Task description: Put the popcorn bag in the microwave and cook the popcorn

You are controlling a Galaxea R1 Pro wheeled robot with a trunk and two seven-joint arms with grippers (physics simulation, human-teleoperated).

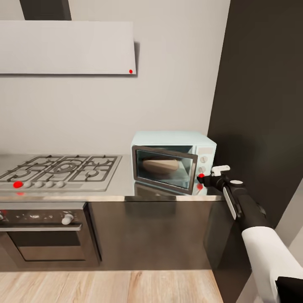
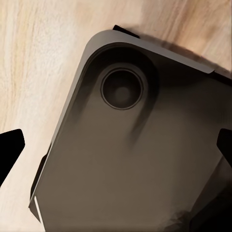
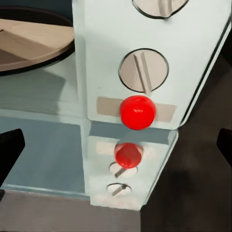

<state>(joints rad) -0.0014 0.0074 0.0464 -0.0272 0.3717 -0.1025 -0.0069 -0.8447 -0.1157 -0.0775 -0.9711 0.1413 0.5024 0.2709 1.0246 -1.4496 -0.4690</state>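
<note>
The mint-blue microwave (image 1: 172, 162) stands at the right end of the grey countertop (image 1: 120, 187), and its dark glass door is partly open. Behind the glass lies a tan shape, the turntable plate (image 1: 160, 165), whose edge (image 3: 29, 41) also shows in the right wrist view. My right gripper (image 1: 202, 180) is open just in front of the side control panel (image 3: 145, 72), level with its red dot (image 3: 137, 112) below a knob (image 3: 143, 71). In its wrist view my right gripper (image 3: 116, 147) holds nothing. My left gripper (image 2: 116, 145) is open and empty above my own dark base (image 2: 130, 154).
A grated gas hob (image 1: 63, 168) takes up the counter's left part, over a dark built-in oven (image 1: 42, 235). A pale hood (image 1: 67, 46) hangs above. A tall dark panel (image 1: 261, 105) rises right beside the microwave. Wood floor (image 1: 126, 286) lies in front.
</note>
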